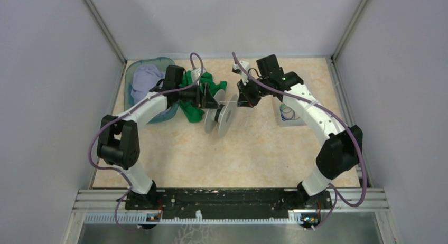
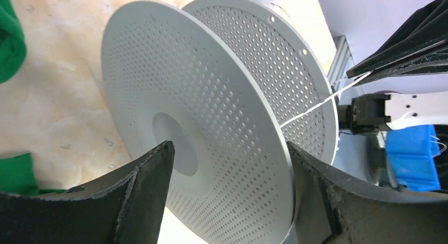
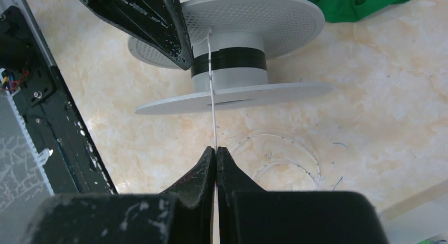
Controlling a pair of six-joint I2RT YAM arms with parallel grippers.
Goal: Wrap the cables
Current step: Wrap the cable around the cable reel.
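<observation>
A pale-grey perforated spool (image 1: pixel 222 116) stands on its flange rims mid-table. My left gripper (image 1: pixel 210 100) is closing on it: in the left wrist view its fingers (image 2: pixel 150 188) stand wide on either side of the near flange (image 2: pixel 211 112) and touch it. My right gripper (image 1: pixel 244 97) is just right of the spool. In the right wrist view it (image 3: pixel 216 149) is shut on the hair-thin whitish cable (image 3: pixel 213 109), which runs taut to the spool's hub (image 3: pixel 230 75). Loose whitish loops (image 3: pixel 288 151) lie on the table. A dark blue cable loop (image 1: pixel 287 114) lies under the right arm.
A green cloth (image 1: pixel 196 111) lies behind the left gripper. A teal bin (image 1: pixel 130 75) with lilac cloth stands at the back left. A small white tray (image 1: pixel 297 122) holds the blue loop at the right. Grey walls close in three sides and a metal rail (image 1: pixel 227 197) runs along the front.
</observation>
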